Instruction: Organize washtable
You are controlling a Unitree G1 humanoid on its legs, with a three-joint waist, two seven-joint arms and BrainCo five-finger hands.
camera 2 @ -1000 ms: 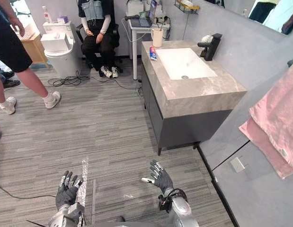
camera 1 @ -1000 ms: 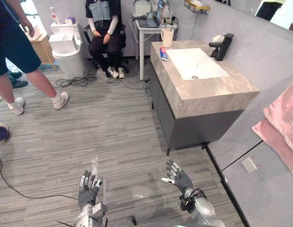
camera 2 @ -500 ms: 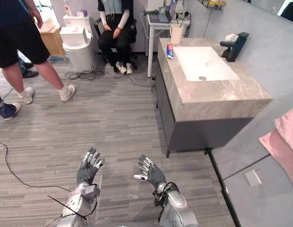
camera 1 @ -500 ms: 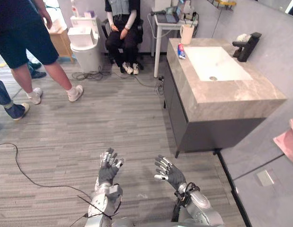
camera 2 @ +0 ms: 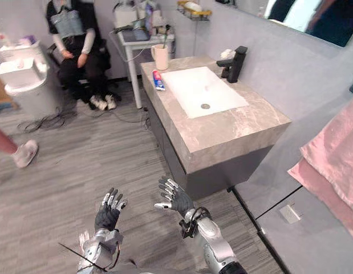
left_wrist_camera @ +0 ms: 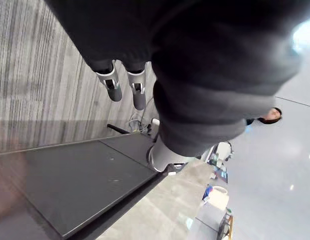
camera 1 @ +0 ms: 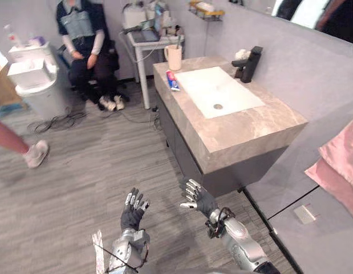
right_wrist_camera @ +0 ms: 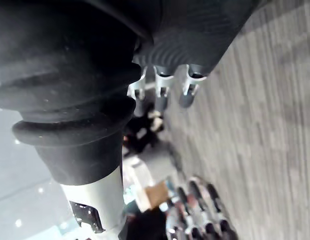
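The washtable (camera 1: 244,123) has a marble top, a white sink (camera 1: 216,91) and a black faucet (camera 1: 248,63) at the wall side. A cream cup (camera 1: 174,57) stands at its far left corner, and a toothpaste tube (camera 1: 172,80) lies on the rim just in front of it. Something small and white (camera 1: 240,55) rests beside the faucet. My left hand (camera 1: 132,211) and right hand (camera 1: 196,198) are held low over the floor, well short of the washtable's front. Both are open with spread fingers (left_wrist_camera: 114,85) and hold nothing.
A person (camera 1: 85,40) sits on a chair at the back, beside a white toilet (camera 1: 33,80) and a small table (camera 1: 147,34) with a laptop. Another person's leg and shoe (camera 1: 33,153) show at the left. Pink towels (camera 1: 339,165) hang at the right.
The whole picture has shifted, so the camera has moved; the washtable now sits nearer the middle. Both hands stay open and empty in front of me.
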